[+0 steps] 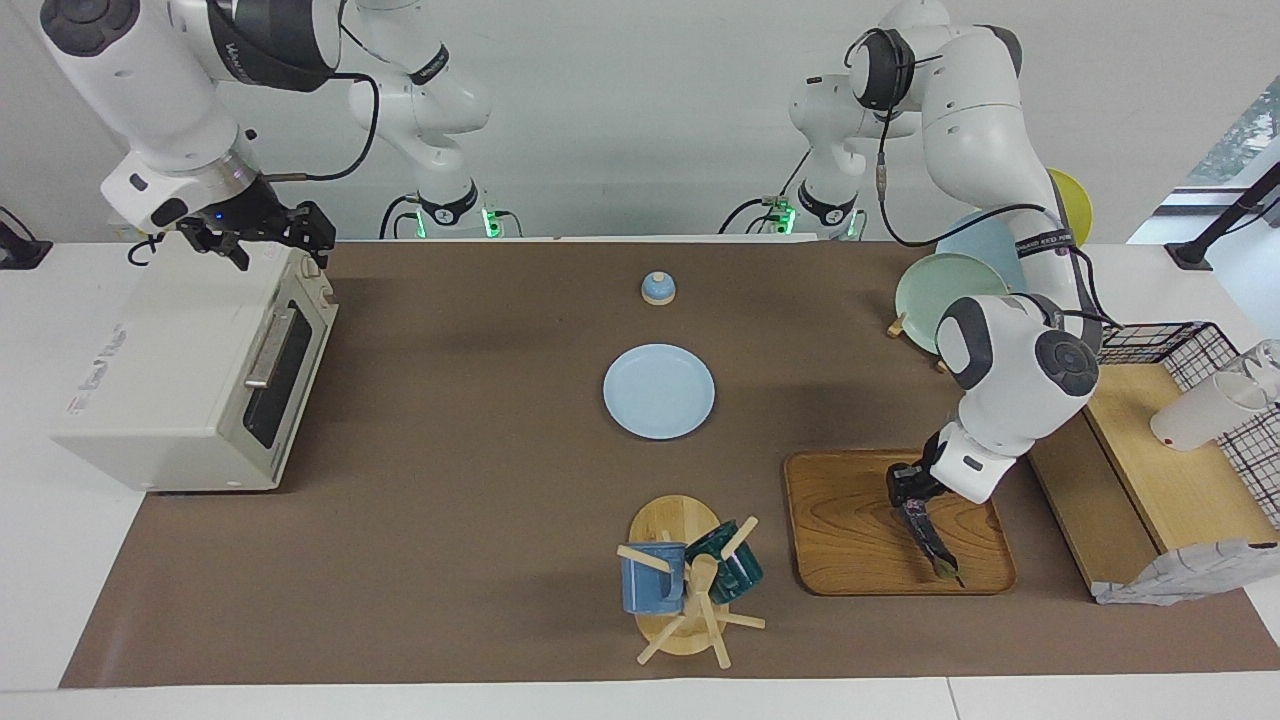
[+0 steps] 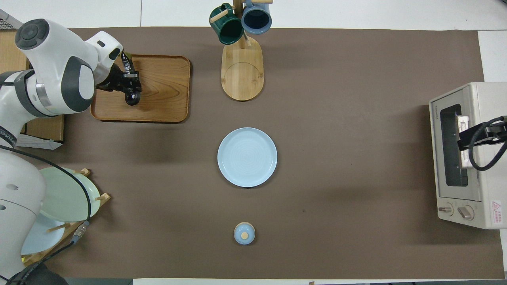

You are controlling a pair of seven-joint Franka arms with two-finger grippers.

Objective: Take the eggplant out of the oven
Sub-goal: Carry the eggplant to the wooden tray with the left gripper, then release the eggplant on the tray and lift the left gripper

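Note:
The dark purple eggplant (image 1: 930,540) is at the wooden tray in my left gripper (image 1: 912,505), which is shut on its thick part. Its stem tip is down at the tray's edge farthest from the robots; I cannot tell if it touches. In the overhead view the left gripper (image 2: 128,75) and eggplant (image 2: 126,63) are at the tray (image 2: 162,87). The cream-white oven (image 1: 170,370) stands at the right arm's end with its dark glass door closed. My right gripper (image 1: 280,250) is open and empty just over the oven's top front edge, also seen from overhead (image 2: 465,136) above the oven (image 2: 471,158).
A light blue plate (image 1: 659,390) lies mid-table, with a small blue lid (image 1: 658,288) nearer the robots. A mug tree (image 1: 690,580) with blue and green mugs stands beside the tray. A plate rack (image 1: 945,285), wooden shelf (image 1: 1160,470) and wire basket (image 1: 1200,350) are at the left arm's end.

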